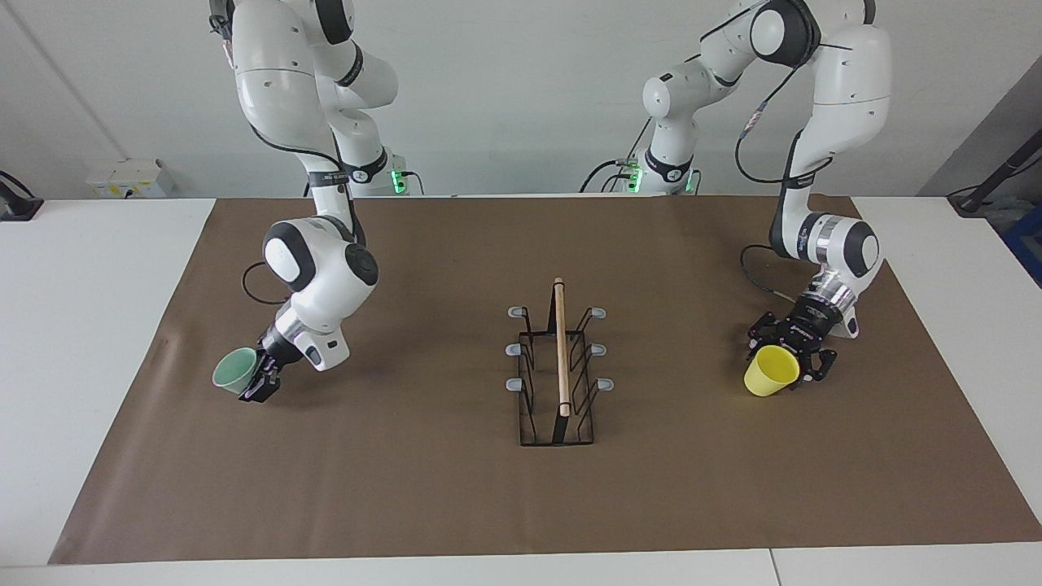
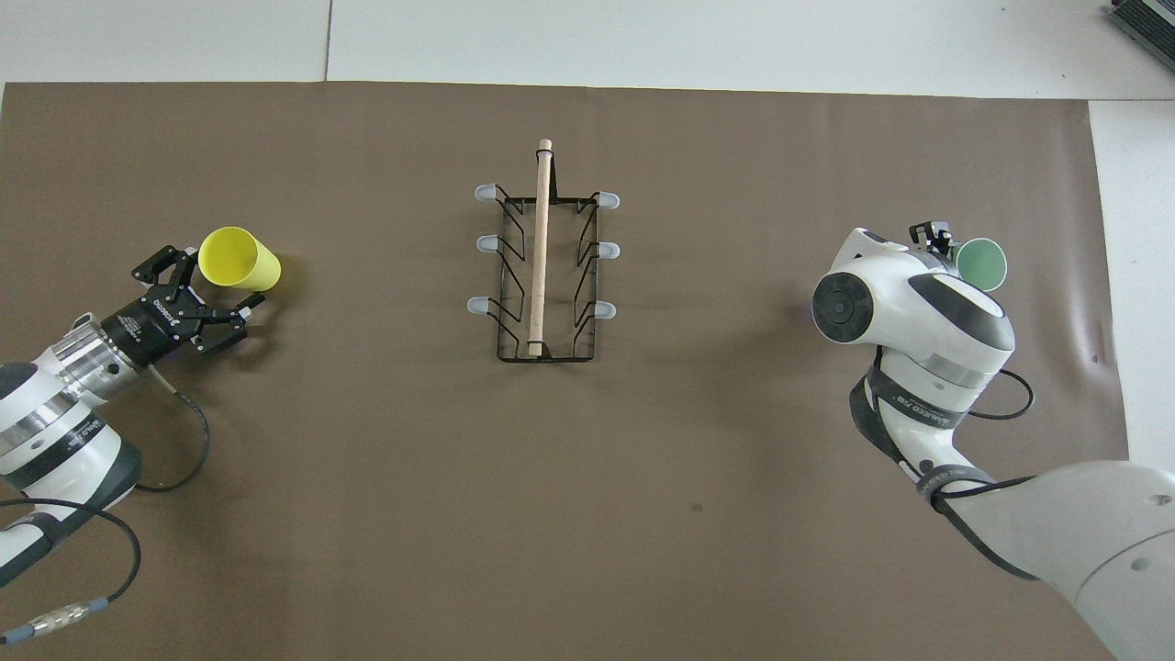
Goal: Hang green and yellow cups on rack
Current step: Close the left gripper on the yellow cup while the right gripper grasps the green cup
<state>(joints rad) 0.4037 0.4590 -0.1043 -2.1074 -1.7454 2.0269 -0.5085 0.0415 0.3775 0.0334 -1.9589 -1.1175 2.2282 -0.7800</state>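
Observation:
The black wire rack (image 1: 558,370) (image 2: 543,268) with its wooden rod stands mid-table, all pegs bare. My right gripper (image 1: 259,384) is shut on the rim of the pale green cup (image 1: 234,370) (image 2: 981,264) and holds it tilted just above the mat at the right arm's end; the wrist hides most of the gripper from overhead. At the left arm's end, my left gripper (image 1: 786,358) (image 2: 217,281) is low over the mat, its fingers open at the sides of the tilted yellow cup (image 1: 768,372) (image 2: 239,258).
A brown mat (image 1: 488,505) covers most of the white table (image 1: 89,342). A small white box (image 1: 130,177) sits at the table's edge nearest the robots, toward the right arm's end. Cables loop beside both wrists.

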